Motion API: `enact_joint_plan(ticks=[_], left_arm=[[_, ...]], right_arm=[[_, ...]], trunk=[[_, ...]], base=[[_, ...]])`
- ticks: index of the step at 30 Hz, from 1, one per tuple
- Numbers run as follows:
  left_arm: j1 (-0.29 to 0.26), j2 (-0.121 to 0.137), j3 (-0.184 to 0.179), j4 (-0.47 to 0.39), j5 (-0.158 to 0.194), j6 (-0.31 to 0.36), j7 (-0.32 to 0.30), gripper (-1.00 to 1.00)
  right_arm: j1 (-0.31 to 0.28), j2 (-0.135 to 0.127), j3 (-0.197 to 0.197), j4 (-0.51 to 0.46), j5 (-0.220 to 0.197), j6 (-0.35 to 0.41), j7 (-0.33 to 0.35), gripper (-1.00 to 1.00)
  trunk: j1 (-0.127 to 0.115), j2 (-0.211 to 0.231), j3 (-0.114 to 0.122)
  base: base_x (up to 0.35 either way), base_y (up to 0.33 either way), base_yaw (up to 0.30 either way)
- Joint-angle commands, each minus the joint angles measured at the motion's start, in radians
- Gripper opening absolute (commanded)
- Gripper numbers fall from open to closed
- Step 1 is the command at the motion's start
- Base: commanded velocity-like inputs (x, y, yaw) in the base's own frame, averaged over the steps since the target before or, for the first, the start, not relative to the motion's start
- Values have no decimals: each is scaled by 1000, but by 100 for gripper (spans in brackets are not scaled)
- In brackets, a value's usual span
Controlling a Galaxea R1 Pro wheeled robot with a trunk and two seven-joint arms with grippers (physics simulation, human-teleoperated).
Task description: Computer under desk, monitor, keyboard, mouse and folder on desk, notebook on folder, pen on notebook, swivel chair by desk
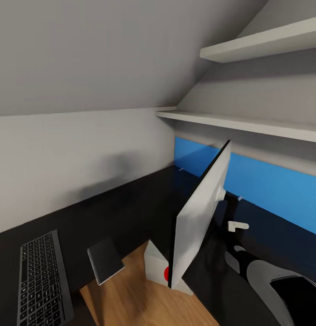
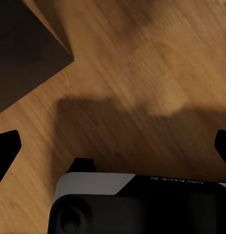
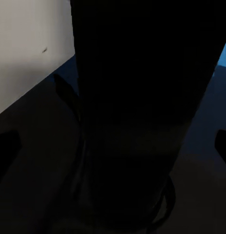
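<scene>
While my right gripper (image 3: 113,144), fingers apart, faces the monitor (image 1: 201,217) on the desk (image 1: 130,203), I judge I'm reaching toward it; next I'd bring the keyboard (image 1: 40,283) beside it.

Desk (image 1: 130,213) top: matt black, smooth. Floor (image 1: 139,294): wood grain, satin finish. Monitor (image 1: 198,217) back reads pale w/ glossy sheen, thin black edge. Keyboard (image 1: 40,280): matt black keys, grey frame. Notebook (image 1: 104,260): matt dark grey cover. Shelves (image 1: 248,122): smooth white, matt.
</scene>
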State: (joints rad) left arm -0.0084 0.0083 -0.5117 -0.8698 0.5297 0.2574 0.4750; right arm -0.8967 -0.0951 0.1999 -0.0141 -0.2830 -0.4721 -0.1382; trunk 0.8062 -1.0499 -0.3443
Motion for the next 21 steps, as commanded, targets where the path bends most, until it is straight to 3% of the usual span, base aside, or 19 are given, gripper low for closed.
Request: enact_joint_plan(ticks=[1,12,13,21], left_arm=[[-1,1,-3,-2,6,3,8,100],[-1,1,-3,14,6,3,8,100],[-1,1,-2,16,6,3,8,100],[-1,1,-2,18,6,3,8,100]], right_arm=[[-1,0,9,0,-7,-2,-3,100],[-1,0,9,0,-7,-1,-3,100],[-1,0,9,1,-7,-1,-3,-100],[-1,0,9,2,-8,-1,-3,-100]], trunk=[[0,-1,-1],[0,-1,-1],[0,-1,-1],[0,-1,-1]], base=[[41,-75,0],[10,-17,0],[1,-2,0],[0,0,0]])
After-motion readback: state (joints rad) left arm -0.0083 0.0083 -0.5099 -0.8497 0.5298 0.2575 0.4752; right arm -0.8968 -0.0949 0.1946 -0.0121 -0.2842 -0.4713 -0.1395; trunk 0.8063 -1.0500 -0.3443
